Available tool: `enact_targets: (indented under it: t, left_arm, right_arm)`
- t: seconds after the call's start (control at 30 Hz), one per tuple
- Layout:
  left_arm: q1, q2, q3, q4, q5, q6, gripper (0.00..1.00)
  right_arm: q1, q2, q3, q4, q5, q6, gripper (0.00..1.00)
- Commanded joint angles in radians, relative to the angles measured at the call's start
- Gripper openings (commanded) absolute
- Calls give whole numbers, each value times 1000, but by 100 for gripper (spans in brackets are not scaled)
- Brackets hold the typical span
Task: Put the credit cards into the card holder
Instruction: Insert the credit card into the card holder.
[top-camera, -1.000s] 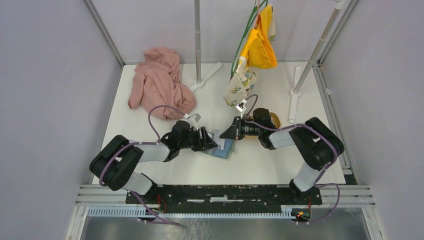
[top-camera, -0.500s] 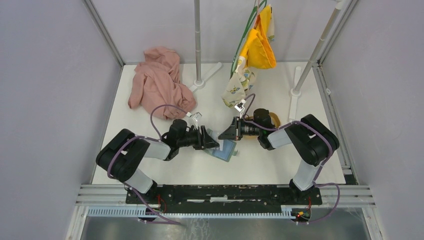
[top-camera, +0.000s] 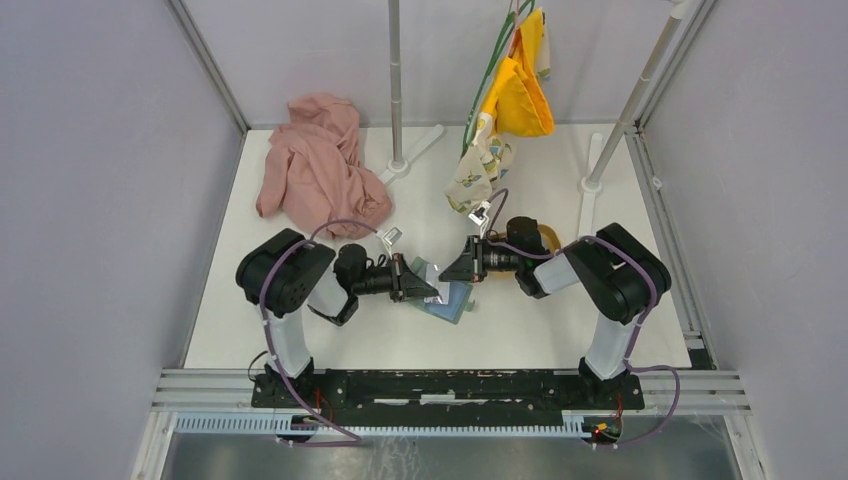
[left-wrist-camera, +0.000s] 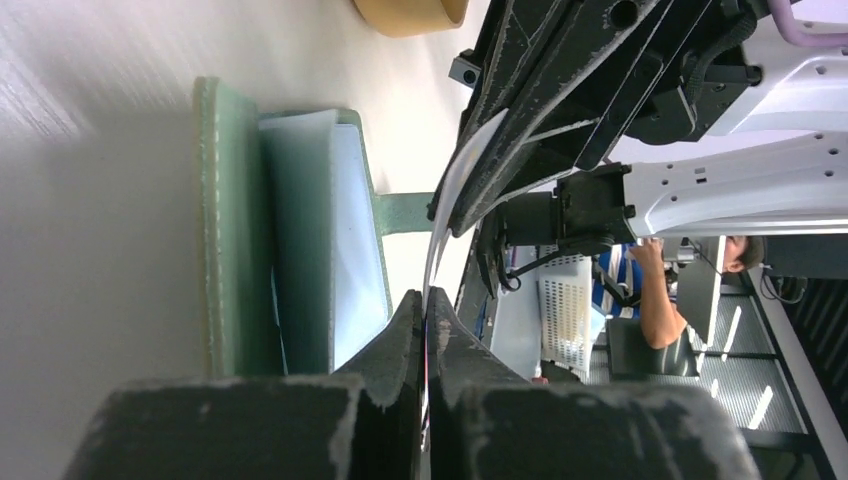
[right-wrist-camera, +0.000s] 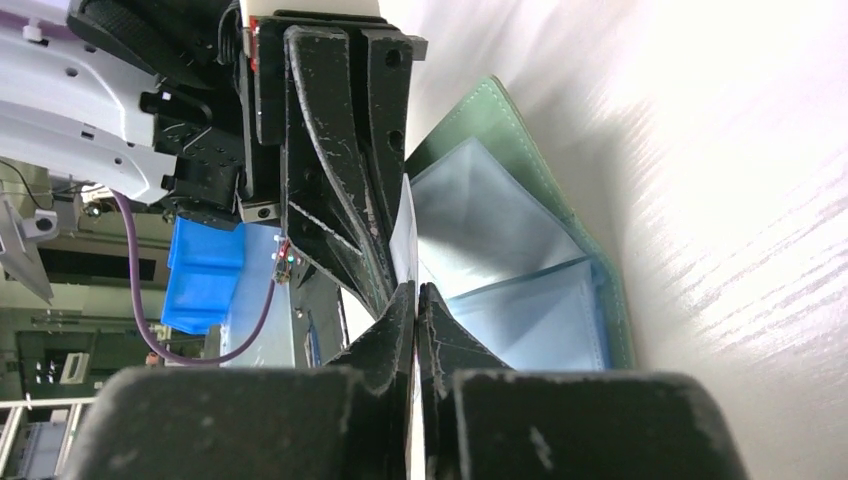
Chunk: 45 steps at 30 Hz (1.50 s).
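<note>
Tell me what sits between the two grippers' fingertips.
One thin white card, seen edge-on and bowed, spans from the left gripper to the right gripper. Both pinch it over the open card holder. Both wrist views show this.

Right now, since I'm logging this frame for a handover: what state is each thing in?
credit card: pinched between both grippers, bowed.
card holder: open, flat on the table.
left gripper: shut on the credit card.
right gripper: shut on the credit card.
pink cloth: crumpled on the table.
yellow garment: hanging.
</note>
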Motion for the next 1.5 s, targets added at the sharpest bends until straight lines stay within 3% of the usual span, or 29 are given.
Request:
enact_targets:
  t: [0.0,0.1,0.2,0.53,0.73,0.87,1.03,1.27,1.47]
  left_arm:
    - [18,59,-1,294,-9,-138,2]
    - [36,57,-25,315,-22,-140,2]
    - [50,33,-45,255,-44,-94,2]
    - [60,-81,-56,-30,-150,74,2]
    - [61,-223,-21,-341,-229,239,2]
    - [60,-286,-4,-475,-269,323,2]
    - [61,-324,19,-570,-299,378,2]
    - [57,-383,16,-649,-326,406,2]
    - [13,-403,13,-673,-322,402,2]
  right_arm:
    - [21,-4,67,-66,-93,-105,8]
    - [17,-27,155,-381,-84,-368,34]
    - [18,-69,242,-668,-9,-684,48]
    - [63,-233,292,-1031,153,-1265,57]
    - [218,-294,256,-1115,223,-1526,61]
    - [330,-290,248,-1116,347,-1592,65]
    - [458,-201,310,-1114,648,-1536,65]
    - [488,-195,275,-1144,752,-1558,64]
    - [477,-250,208,-1144,828,-1610,55]
